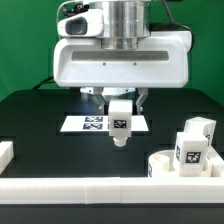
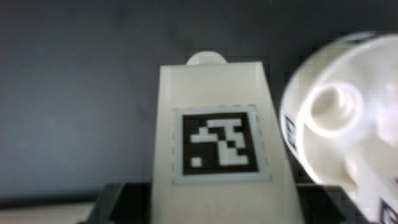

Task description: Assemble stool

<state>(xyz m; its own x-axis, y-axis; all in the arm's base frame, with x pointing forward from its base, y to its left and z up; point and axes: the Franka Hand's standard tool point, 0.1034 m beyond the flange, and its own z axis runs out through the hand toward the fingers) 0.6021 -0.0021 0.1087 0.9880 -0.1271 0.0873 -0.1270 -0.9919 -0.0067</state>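
One leg [image 1: 120, 124] is clamped upright between the jaws of the gripper [image 1: 120, 106] at the exterior view's centre; the seat [image 1: 162, 162] is seen lower right.

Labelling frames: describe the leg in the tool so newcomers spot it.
Over the middle of the black table hangs the tool. It grips a white blocky leg, tag outward. Only this leg is held; another leg stands at the seat.
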